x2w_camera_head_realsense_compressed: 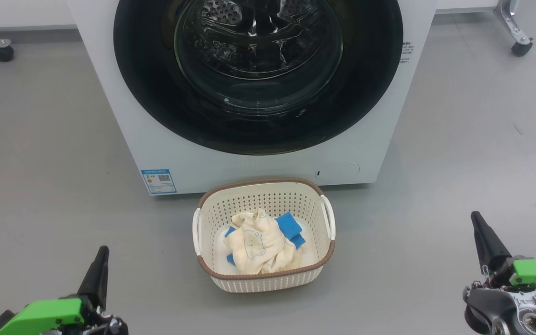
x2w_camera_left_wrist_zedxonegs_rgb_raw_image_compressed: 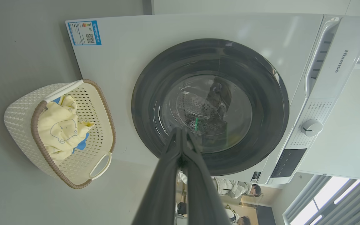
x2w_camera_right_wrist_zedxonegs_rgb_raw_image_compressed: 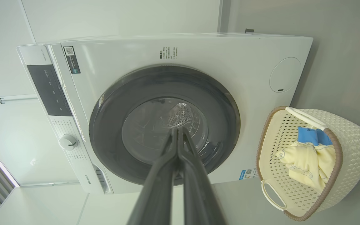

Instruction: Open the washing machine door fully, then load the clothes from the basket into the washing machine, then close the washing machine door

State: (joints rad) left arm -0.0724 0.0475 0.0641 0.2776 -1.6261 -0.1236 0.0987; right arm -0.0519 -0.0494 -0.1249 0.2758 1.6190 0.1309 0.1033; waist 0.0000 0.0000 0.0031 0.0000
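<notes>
Zero steps done: left gripper (x2w_camera_head_realsense_compressed: 103,253) & right gripper (x2w_camera_head_realsense_compressed: 476,218) pinched shut, empty, back from the washing machine (x2w_camera_head_realsense_compressed: 123,116), door (x2w_camera_head_realsense_compressed: 147,70) closed, clothes (x2w_camera_head_realsense_compressed: 258,246) in basket (x2w_camera_head_realsense_compressed: 268,182) just in front, so next, hook door rim, swing it wide.

Grey floor (x2w_camera_head_realsense_compressed: 40,177) beneath washing machine (x2w_camera_head_realsense_compressed: 249,167) and basket (x2w_camera_head_realsense_compressed: 268,282).

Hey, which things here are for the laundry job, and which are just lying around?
For the job: washing machine, washing machine door, basket, clothes.
Lying about: black caster far left, metal leg on a caster far right.
</notes>
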